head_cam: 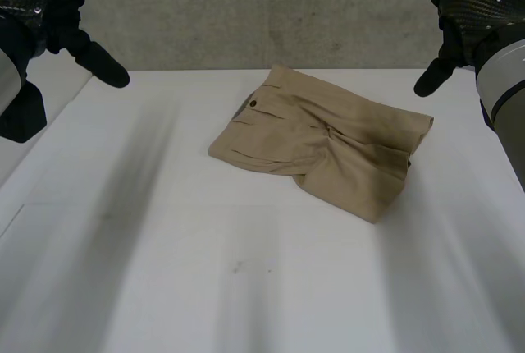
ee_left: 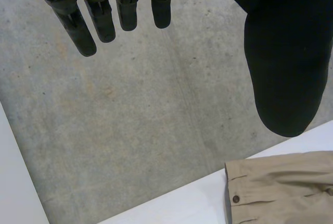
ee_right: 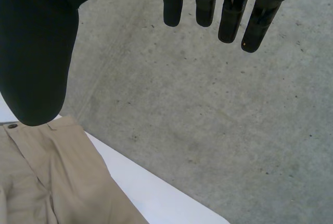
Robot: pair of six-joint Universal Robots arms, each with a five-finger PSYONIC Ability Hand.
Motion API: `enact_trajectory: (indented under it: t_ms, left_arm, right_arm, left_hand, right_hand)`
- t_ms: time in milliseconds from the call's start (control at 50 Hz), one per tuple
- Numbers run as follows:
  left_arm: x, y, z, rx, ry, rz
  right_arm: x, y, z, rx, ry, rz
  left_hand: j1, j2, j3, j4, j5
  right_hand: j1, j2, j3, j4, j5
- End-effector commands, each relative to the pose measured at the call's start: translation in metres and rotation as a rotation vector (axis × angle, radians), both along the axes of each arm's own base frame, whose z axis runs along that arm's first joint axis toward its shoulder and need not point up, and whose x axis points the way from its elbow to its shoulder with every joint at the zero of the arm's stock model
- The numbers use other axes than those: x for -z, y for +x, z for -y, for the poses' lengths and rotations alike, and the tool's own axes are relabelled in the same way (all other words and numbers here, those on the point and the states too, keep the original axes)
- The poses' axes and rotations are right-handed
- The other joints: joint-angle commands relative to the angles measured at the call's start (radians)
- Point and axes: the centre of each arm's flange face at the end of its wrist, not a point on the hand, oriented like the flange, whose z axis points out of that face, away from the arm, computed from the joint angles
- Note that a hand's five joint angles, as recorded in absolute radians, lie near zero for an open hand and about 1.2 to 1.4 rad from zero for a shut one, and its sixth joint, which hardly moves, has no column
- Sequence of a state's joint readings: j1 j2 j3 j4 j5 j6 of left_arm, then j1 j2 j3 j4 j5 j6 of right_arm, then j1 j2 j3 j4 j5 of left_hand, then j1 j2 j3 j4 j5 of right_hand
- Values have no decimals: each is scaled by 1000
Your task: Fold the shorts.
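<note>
Tan shorts (head_cam: 324,141) lie folded in a rumpled bundle on the white table (head_cam: 164,246), toward the back and a little right of the middle, with the buttoned waistband (head_cam: 253,104) at their far left end. My left hand (head_cam: 61,4) hangs open high above the table's far left corner, well clear of the shorts. My right hand (head_cam: 467,8) hangs open above the far right edge, also clear of them. In the left wrist view the straight fingers (ee_left: 104,13) and thumb (ee_left: 283,62) hold nothing, with the shorts' waistband (ee_left: 276,187) below. The right wrist view shows straight fingers (ee_right: 229,10) and the shorts (ee_right: 47,177).
A grey concrete wall stands beyond the table's far edge. A second white surface (head_cam: 49,98) adjoins the table at the left. Bare tabletop stretches in front of the shorts.
</note>
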State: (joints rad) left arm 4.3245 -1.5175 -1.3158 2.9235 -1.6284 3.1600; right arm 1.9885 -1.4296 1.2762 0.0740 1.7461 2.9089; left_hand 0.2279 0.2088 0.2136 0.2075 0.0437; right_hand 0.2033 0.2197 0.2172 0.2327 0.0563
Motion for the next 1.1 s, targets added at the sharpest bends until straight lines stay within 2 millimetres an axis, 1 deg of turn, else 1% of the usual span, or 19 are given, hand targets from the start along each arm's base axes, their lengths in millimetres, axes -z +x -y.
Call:
enact_trajectory:
  t_ms: [20, 120, 180, 220, 240, 280, 300, 360, 380, 400, 460, 480, 540, 560, 620, 640, 780, 860, 1100]
  left_arm:
    - [8, -1, 2, 1, 21, 8]
    - [16, -3, 8, -2, 43, 19]
    - [23, -6, 11, 2, 59, 26]
    - [30, -8, 15, 4, 70, 30]
    - [37, -10, 19, 7, 78, 34]
    - [46, -13, 26, 8, 83, 39]
    - [51, -15, 29, 11, 86, 44]
    - [72, -24, 46, 22, 70, 79]
    - [77, -27, 51, 23, 65, 94]
    - [89, -31, 60, 26, 54, 126]
    - [108, -41, 73, 44, 38, 187]
    - [123, -49, 81, 69, 31, 233]
    - [143, -64, 91, 135, 9, 283]
    - [158, -72, 99, 176, 0, 313]
    - [178, -82, 112, 239, -13, 345]
    - [191, -89, 118, 279, -16, 358]
    - [238, -106, 148, 379, -6, 375]
    - [255, -106, 161, 376, 11, 379]
    - [282, -113, 180, 379, -8, 396]
  right_arm:
    - [1, -4, 4, 12, 4, -2]
    - [-2, -2, 4, -9, -2, -4]
    - [2, 5, 2, -85, 7, -36]
    - [7, 9, -1, -137, 31, -66]
    - [13, 14, -8, -212, 71, -110]
    - [21, 17, -14, -272, 118, -154]
    - [31, 20, -19, -321, 174, -179]
    - [51, 23, -23, -374, 261, -210]
    - [65, 23, -23, -384, 308, -228]
    - [70, 23, -24, -386, 324, -231]
    - [85, 22, -25, -388, 358, -238]
    - [89, 22, -25, -388, 366, -239]
    - [101, 19, -25, -383, 375, -240]
    - [105, 18, -25, -380, 377, -240]
    - [119, 13, -25, -367, 394, -239]
    - [122, 12, -26, -366, 399, -240]
    - [145, 7, -32, -363, 422, -243]
    - [150, 2, -30, -345, 424, -238]
    - [156, -5, -25, -317, 432, -233]
  left_hand:
    - [-53, -34, -39, -33, -44]
    - [-53, -34, -39, -33, -44]
    - [-53, -34, -39, -33, -44]
    - [-53, -34, -39, -33, -44]
    - [-53, -34, -39, -33, -44]
    - [-53, -34, -39, -33, -44]
    - [-53, -34, -39, -33, -44]
    - [-44, -25, -30, -23, -34]
    - [-41, -22, -27, -20, -31]
    - [-35, -16, -21, -15, -25]
    - [-32, -13, -18, -12, -22]
    - [-18, 2, -3, 3, -8]
    - [-9, 11, 6, 12, 1]
    - [18, 37, 32, 38, 27]
    - [62, 81, 76, 82, 72]
    - [68, 87, 82, 88, 77]
    - [161, 180, 176, 182, 171]
    - [170, 190, 185, 191, 180]
    - [165, 184, 179, 185, 174]
  right_hand:
    - [-29, -45, -43, -58, -56]
    - [-29, -45, -43, -58, -56]
    - [-29, -45, -43, -58, -56]
    - [-29, -45, -43, -58, -56]
    - [-29, -45, -43, -58, -56]
    - [-29, -45, -43, -58, -56]
    - [-29, -45, -43, -58, -56]
    - [-29, -45, -43, -58, -56]
    - [-29, -45, -43, -58, -56]
    - [-29, -45, -43, -58, -56]
    - [-29, -45, -43, -58, -56]
    - [-29, -45, -43, -58, -56]
    - [-29, -45, -43, -58, -56]
    - [-29, -45, -43, -58, -56]
    - [-29, -45, -43, -58, -56]
    - [-29, -45, -43, -58, -56]
    - [-29, -45, -43, -58, -56]
    - [-29, -45, -43, -58, -56]
    - [-29, -45, -43, -58, -56]
